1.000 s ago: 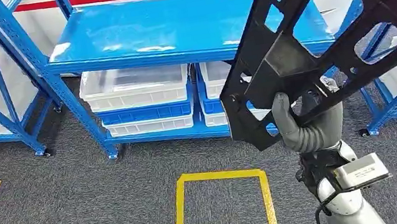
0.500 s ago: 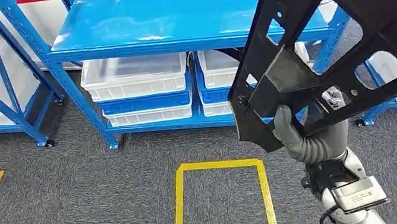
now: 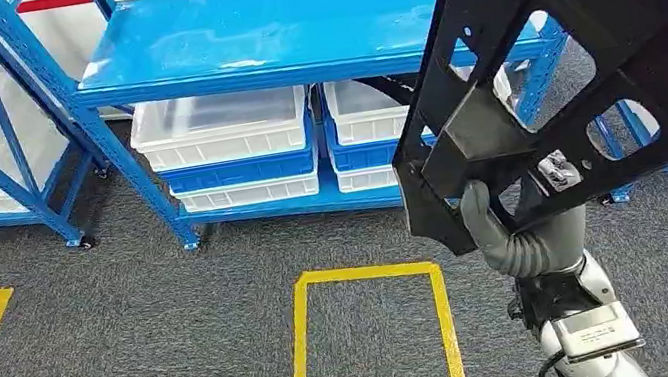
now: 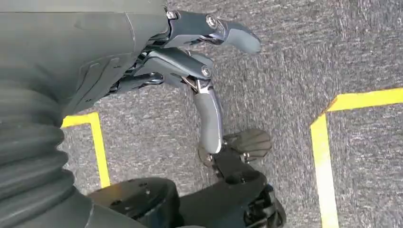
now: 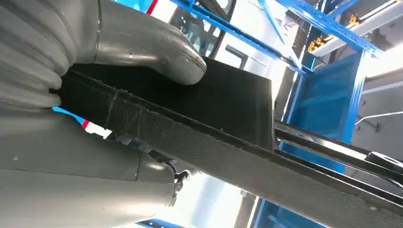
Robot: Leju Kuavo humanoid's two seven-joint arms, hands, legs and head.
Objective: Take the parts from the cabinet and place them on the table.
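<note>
Ahead of the right hand [image 3: 507, 222], beyond a stretch of grey carpet, stands the blue rack [image 3: 265, 32]; its broad top shelf is bare and its lower level carries white bins [image 3: 220, 131]. No table can be identified with certainty; whether that shelf serves as the table cannot be told.

Above and around the right hand: 1 large black part [image 3: 573, 59], a flat frame with several cut-outs, tilted and raised high, clear of any support. The right hand is clamped on its lower edge; the right wrist view shows the thumb pressed on 1 face of the panel [image 5: 214, 123] with the palm beneath it.

Below and just beside that hand on the floor: a yellow taped square [image 3: 374, 339], nothing inside it.

The left hand [image 4: 190, 61] hangs over the carpet, fingers apart, holding nothing.

Assessment of progress: the part is out of the cabinet and in carriage, so removal is judged complete for this item. Placement is not yet done. Remaining: reach the table, lower the part flat, release. Whether further parts remain in the cabinet cannot be determined.
</note>
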